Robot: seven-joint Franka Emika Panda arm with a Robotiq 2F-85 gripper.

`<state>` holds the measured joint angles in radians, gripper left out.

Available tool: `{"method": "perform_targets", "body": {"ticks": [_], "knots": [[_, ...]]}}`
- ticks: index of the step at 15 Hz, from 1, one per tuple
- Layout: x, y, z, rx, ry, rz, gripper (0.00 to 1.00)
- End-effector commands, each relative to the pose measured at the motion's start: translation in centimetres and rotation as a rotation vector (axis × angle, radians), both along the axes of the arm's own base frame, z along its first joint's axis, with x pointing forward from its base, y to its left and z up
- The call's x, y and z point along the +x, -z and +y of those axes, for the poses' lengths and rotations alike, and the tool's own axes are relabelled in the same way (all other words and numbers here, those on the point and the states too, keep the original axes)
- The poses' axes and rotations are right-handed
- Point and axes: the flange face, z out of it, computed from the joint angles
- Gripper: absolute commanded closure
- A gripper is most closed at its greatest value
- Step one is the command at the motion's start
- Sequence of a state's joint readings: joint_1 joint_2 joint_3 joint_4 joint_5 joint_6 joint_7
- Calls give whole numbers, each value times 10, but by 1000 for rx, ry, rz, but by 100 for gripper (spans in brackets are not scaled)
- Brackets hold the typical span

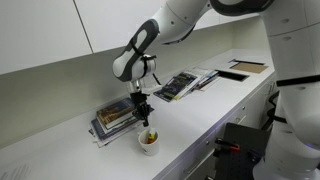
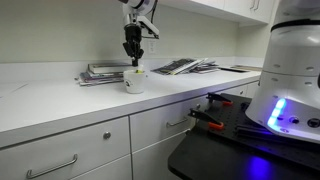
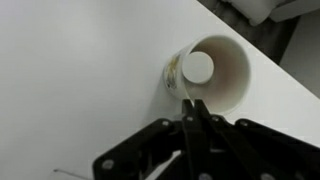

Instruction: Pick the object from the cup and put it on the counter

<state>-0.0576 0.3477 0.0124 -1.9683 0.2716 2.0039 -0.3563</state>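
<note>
Hovering closed jaws over cup; book stack close beside.

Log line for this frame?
small round white cup: upright on long white counter | tiny yellowish-green object: in cup | gripper: shut, just above cup

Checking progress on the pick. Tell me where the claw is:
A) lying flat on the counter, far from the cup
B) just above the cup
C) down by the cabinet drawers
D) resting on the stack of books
B: in both exterior views the claw hangs right over the small white cup, clear of the books.
</note>
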Motion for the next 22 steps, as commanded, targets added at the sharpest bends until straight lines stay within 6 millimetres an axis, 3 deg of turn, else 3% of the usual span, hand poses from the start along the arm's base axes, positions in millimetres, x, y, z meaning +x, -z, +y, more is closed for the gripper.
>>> {"method": "perform_targets", "body": {"ticks": [1, 9, 12, 17, 22], "knots": [[-5, -5, 1, 20, -59, -2, 60], [-12, 6, 16, 70, -125, 55, 1], [-16, 6, 15, 81, -125, 79, 0], [-24, 10, 9, 106, -110, 110, 15], [-27, 15, -1, 110, -87, 115, 21]]}}
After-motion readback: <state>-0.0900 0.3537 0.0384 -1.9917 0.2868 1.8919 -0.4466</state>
